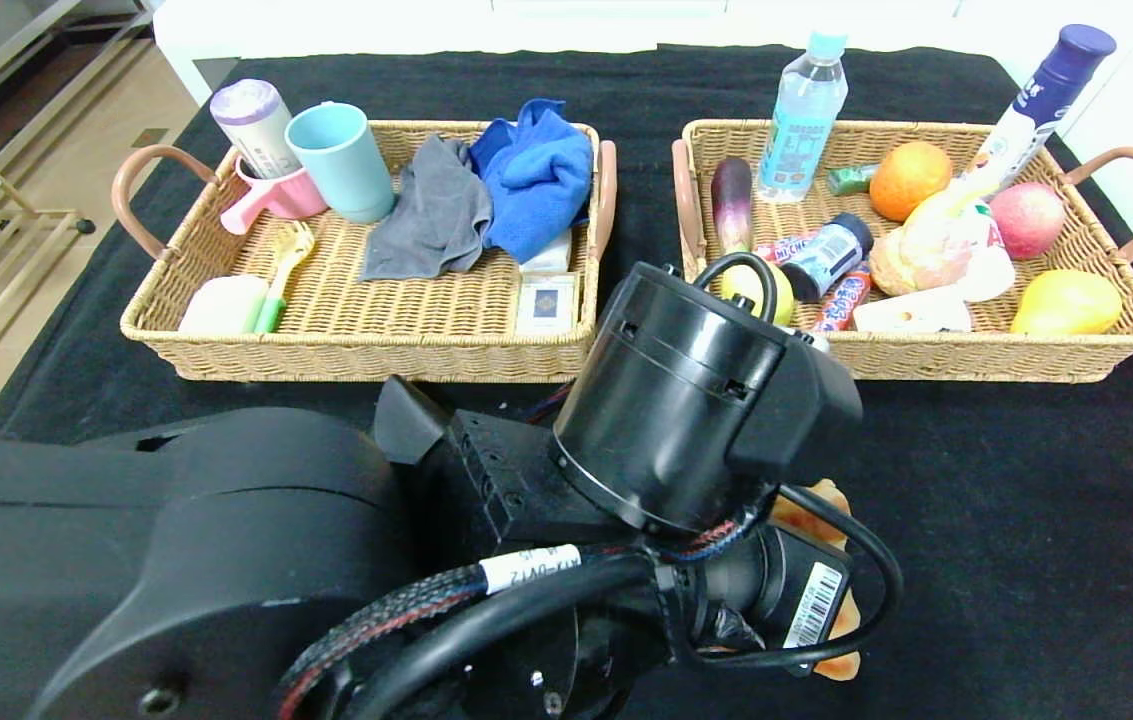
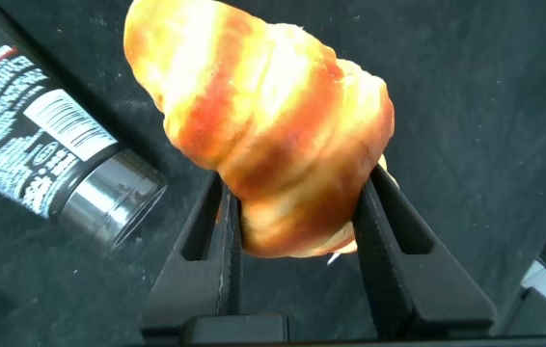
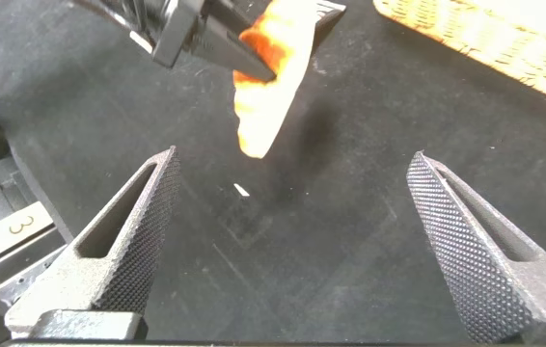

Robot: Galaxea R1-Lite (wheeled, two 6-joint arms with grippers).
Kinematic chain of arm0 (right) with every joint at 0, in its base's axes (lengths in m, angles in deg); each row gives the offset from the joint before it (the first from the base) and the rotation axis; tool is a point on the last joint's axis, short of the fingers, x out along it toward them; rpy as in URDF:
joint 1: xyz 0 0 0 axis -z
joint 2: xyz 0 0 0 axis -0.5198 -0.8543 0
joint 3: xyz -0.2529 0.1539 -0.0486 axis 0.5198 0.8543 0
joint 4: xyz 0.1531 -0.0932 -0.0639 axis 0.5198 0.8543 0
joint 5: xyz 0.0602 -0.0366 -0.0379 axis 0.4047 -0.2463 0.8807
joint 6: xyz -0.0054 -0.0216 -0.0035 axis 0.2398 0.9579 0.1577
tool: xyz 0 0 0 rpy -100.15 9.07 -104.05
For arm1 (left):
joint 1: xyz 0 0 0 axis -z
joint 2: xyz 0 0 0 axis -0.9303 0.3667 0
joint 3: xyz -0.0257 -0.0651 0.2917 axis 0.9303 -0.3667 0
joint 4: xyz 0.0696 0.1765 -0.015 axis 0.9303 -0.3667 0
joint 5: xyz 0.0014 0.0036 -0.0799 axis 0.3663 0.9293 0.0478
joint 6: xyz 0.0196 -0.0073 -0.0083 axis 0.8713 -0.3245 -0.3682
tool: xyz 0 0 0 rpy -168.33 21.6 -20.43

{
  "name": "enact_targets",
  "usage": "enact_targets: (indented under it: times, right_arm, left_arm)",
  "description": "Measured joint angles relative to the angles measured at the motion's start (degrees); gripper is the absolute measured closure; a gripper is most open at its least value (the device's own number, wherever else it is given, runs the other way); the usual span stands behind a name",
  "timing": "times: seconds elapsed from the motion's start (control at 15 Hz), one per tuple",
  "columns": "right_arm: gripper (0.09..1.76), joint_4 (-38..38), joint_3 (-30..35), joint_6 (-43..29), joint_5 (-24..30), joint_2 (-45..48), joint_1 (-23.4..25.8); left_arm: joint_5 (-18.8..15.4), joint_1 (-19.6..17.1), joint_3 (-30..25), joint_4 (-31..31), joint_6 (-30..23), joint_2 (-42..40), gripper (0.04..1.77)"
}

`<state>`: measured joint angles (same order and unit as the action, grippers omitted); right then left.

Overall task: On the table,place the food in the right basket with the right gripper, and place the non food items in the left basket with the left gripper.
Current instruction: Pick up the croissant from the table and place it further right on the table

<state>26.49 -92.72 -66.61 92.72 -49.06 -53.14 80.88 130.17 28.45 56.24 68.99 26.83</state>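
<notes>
My left gripper (image 2: 295,183) is shut on a golden-brown croissant (image 2: 263,135), its jaws pressing both sides. In the head view my left arm (image 1: 686,420) fills the foreground and hides the gripper; only bits of the croissant (image 1: 806,515) show beside the wrist, on the near side of the right basket (image 1: 986,355). The right wrist view shows the croissant (image 3: 268,87) held a little above the black cloth. My right gripper (image 3: 292,159) is open and empty, hovering over the bare cloth near it. The left basket (image 1: 356,350) stands at the back left.
The left basket holds cups, cloths, a brush and card boxes. The right basket holds fruit, an eggplant, bottles and snack packs. A black can with a silver end (image 2: 61,173) lies on the cloth beside the croissant. The table's black cloth (image 1: 1026,520) shows bare at the right front.
</notes>
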Motion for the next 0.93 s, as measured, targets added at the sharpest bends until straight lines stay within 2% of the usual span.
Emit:
enact_targets:
  times: [0.47, 0.93]
  right_arm:
    - [0.14, 0.02, 0.0, 0.16, 0.1, 0.8, 0.09]
    - [0.14, 0.05, 0.57, 0.51, 0.1, 0.9, 0.05]
  left_arm:
    - [-0.13, 0.0, 0.55, 3.04, 2.07, 3.77, 1.06]
    - [-0.06, 0.11, 1.16, 3.18, 2.01, 5.58, 1.06]
